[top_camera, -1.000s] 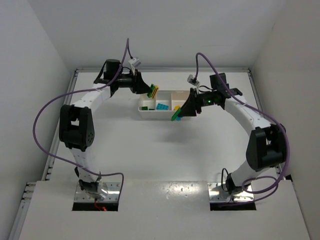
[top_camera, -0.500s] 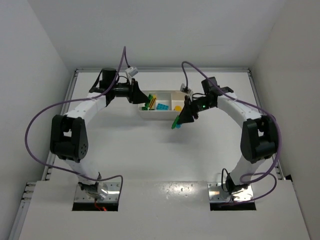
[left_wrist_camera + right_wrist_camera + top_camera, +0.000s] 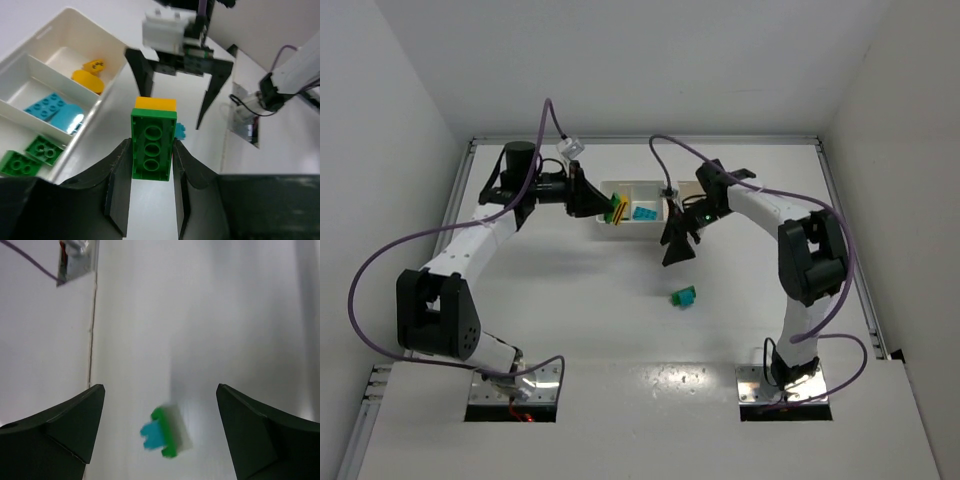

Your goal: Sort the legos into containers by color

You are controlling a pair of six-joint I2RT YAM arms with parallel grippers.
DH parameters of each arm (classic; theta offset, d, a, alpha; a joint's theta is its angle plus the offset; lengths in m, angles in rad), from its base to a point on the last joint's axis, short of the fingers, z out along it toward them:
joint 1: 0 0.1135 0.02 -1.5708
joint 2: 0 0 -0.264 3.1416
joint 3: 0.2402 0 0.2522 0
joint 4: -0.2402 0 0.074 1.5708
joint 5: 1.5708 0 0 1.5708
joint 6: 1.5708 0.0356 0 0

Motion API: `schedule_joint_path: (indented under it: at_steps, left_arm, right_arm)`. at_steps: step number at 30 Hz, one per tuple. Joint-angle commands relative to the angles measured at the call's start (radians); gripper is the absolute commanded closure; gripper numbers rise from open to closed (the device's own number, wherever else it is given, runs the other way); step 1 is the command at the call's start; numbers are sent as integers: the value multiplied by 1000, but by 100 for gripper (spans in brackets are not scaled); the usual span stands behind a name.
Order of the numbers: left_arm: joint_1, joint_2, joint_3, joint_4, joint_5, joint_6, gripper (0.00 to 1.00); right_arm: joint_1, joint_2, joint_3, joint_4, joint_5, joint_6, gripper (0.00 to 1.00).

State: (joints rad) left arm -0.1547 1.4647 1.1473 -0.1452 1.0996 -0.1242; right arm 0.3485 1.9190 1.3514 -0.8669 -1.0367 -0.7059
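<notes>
white table (image 3: 570,310) bears the green-cyan clump (image 3: 684,297) just base-side of the right gripper (image 3: 678,250), jaws apart; left gripper (image 3: 609,209) clamps a green-yellow clump (image 3: 153,142).

Everything is bright and white with soft light from above, so the arms (image 3: 480,240) throw only pale grey shadows on the bench (image 3: 610,310), and the shiny plate (image 3: 660,380) at the near edge shows little white sparkles. In the left wrist view the green brick (image 3: 152,150) is sharp, and the dark fingers (image 3: 117,185) of the left hand (image 3: 151,146) beside it look sharp too. In the right wrist view the small green and blue brick (image 3: 162,437) is smeared and fuzzy, but the dark fingers (image 3: 60,425) of the right hand (image 3: 160,387) are in focus.
</notes>
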Motion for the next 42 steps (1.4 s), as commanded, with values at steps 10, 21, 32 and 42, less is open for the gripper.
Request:
schedule_joint_path:
  at_steps: [10,21,32,42]
  left_arm:
    - [-15,75,94,-50,307,-45,99]
    - [-34,115,137,-63,287,-6,99]
    - [-34,125,146,-63,278,12,99]
    - [3,76,155,-45,102,67,99]
  right_arm:
    - [10,-81,50,791,-303,726,8]
    - [56,-60,3,1318,-261,1232,12]
    - [86,-51,12,1287,-283,1232,46]
    - [66,-72,12,1010,-313,1026,100]
